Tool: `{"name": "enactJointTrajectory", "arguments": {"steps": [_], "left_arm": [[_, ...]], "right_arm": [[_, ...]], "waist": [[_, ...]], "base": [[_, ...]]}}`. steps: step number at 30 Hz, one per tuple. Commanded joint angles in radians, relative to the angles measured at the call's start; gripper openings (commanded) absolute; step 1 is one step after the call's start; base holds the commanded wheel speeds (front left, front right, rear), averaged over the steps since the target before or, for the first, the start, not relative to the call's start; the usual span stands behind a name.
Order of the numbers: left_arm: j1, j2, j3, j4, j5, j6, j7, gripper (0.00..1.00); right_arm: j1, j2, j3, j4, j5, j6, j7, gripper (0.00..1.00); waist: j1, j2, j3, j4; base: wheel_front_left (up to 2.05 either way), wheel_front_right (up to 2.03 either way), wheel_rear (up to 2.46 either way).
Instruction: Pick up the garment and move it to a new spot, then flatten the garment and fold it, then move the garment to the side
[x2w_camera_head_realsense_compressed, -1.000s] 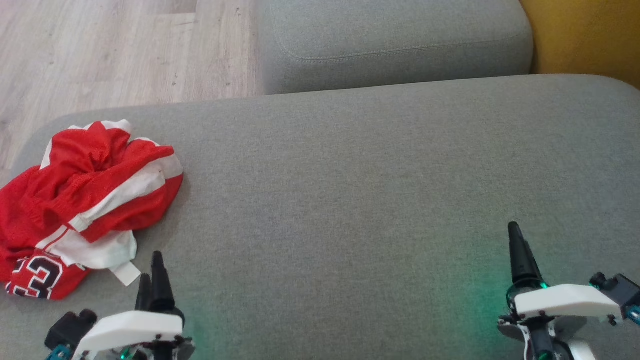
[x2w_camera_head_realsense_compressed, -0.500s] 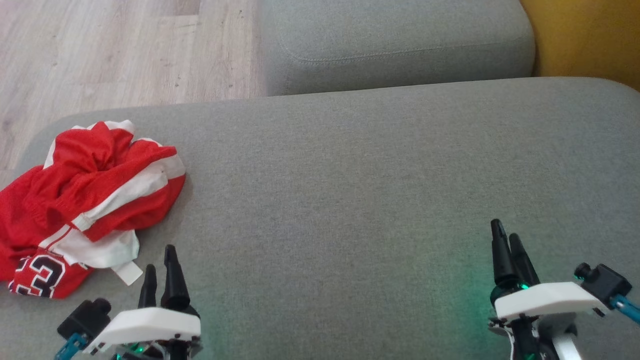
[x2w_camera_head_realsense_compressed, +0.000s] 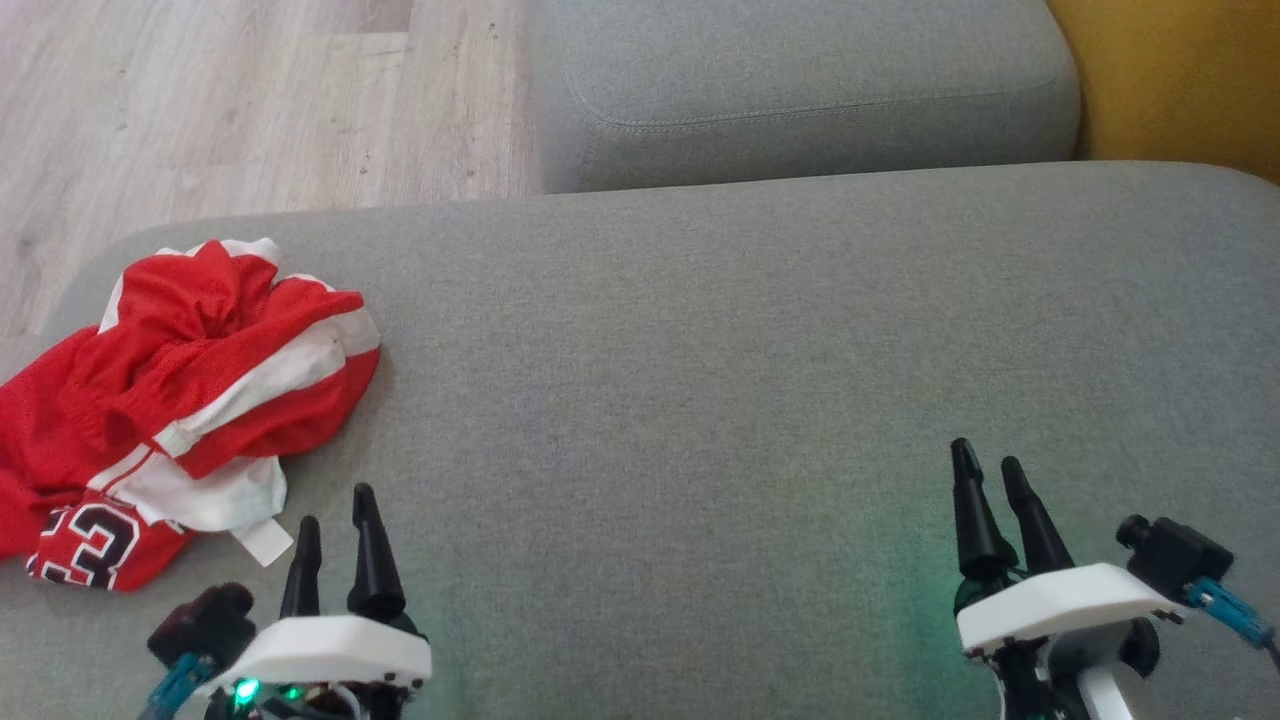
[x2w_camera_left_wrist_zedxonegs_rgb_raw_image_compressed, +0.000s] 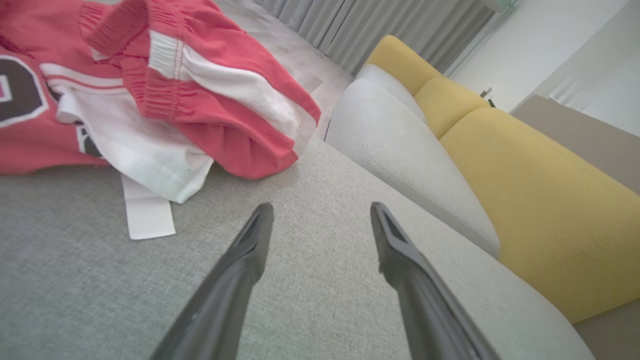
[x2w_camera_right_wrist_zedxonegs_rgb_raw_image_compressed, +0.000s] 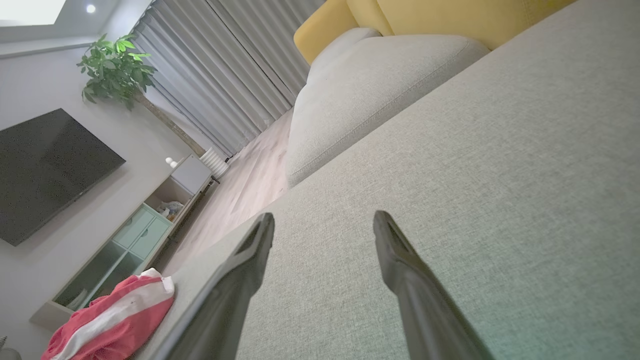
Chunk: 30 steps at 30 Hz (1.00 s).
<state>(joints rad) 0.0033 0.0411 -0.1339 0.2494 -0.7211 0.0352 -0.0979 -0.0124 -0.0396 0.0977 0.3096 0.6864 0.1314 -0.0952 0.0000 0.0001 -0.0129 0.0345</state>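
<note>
Left gripper (x2w_camera_head_realsense_compressed: 335, 504) sits low over the grey seat cushion (x2w_camera_head_realsense_compressed: 700, 380), fingers spread apart, nothing between them; whether the tips touch the fabric cannot be told. The garment (x2w_camera_head_realsense_compressed: 190, 390), red mesh with white bands, lies in a crumpled heap ahead of this gripper and off to its left, near but not touching. In the left wrist view its nearest red fold lies a little beyond the left fingertip. A white label strip (x2w_camera_left_wrist_zedxonegs_rgb_raw_image_compressed: 147, 217) trails out from under the heap, flat on the cushion, near that fingertip on its outer side. A black-and-white numeral patch (x2w_camera_head_realsense_compressed: 85, 545) shows on the heap's near corner, left of the gripper. Right gripper (x2w_camera_head_realsense_compressed: 986, 452) is low over the same cushion, fingers parted, empty; the garment is well apart from it, far to its left. Ahead of both grippers is more of the cushion, then a second grey cushion (x2w_camera_head_realsense_compressed: 800, 90). Yellow backrest (x2w_camera_head_realsense_compressed: 1180, 80) ahead and right of the right gripper. Wood floor (x2w_camera_head_realsense_compressed: 200, 120) ahead of the left gripper, past the garment.
</note>
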Motion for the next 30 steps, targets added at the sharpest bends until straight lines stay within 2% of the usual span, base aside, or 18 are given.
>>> {"name": "enactJointTrajectory", "arguments": {"steps": [1, 30], "left_arm": [[-0.052, 0.007, 0.005, -0.035, 0.043, 0.005, -0.015, 1.00], [-0.058, 0.008, -0.053, -0.014, 0.385, 0.070, -0.098, 1.00]], "right_arm": [[-0.065, -0.007, 0.026, -0.039, -0.044, 0.000, -0.018, 1.00], [-0.068, -0.009, 0.030, -0.002, -0.419, -0.001, -0.101, 1.00]], "waist": [[0.0000, -0.0001, 0.000, 0.001], [0.0000, -0.0001, -0.016, -0.001]], "base": [[0.00, 0.00, 0.00], [0.00, 0.00, 0.00]]}}
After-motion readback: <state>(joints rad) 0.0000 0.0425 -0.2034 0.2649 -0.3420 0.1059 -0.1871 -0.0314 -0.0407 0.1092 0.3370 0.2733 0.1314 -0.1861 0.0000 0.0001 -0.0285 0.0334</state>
